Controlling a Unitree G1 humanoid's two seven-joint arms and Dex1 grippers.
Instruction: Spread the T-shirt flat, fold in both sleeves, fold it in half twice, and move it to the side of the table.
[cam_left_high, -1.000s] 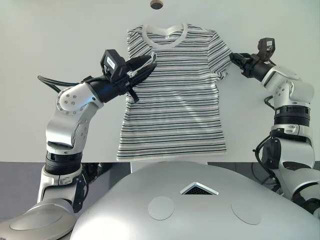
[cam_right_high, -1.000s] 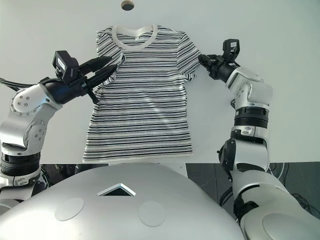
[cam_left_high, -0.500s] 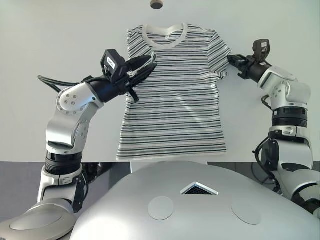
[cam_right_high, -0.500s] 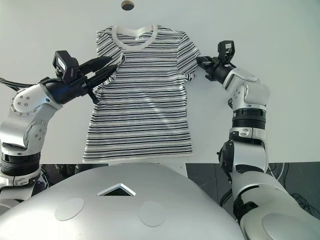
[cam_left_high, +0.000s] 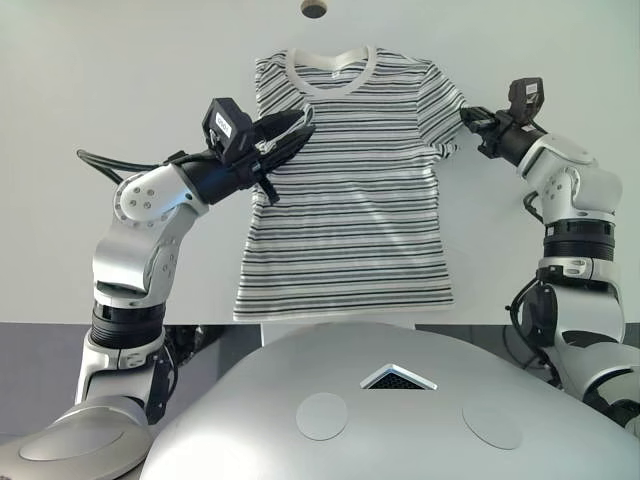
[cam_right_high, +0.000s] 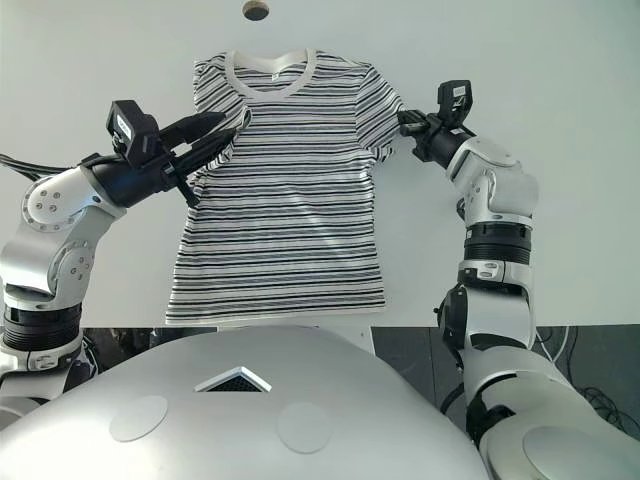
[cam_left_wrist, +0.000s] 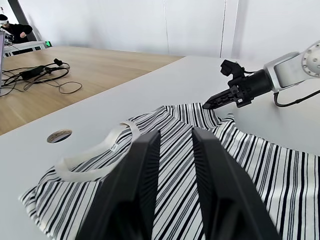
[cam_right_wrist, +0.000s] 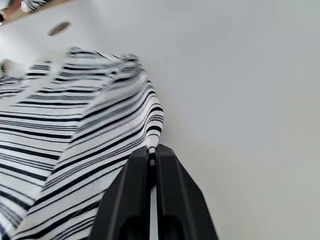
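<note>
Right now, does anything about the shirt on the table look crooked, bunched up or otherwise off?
Mostly fine: the T-shirt lies flat and square on the table. The one oddity is its right sleeve, puckered near the underarm, with the right gripper shut on its hem. The left gripper is open over the shirt's other side.

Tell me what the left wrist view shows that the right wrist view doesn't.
Left wrist view adds the left gripper, open over the T-shirt, cables on a wooden table, and the right gripper from the side. Right wrist view adds the sleeve hem pinched between its shut fingers. Both share the T-shirt, white table and round hole in it.
</note>
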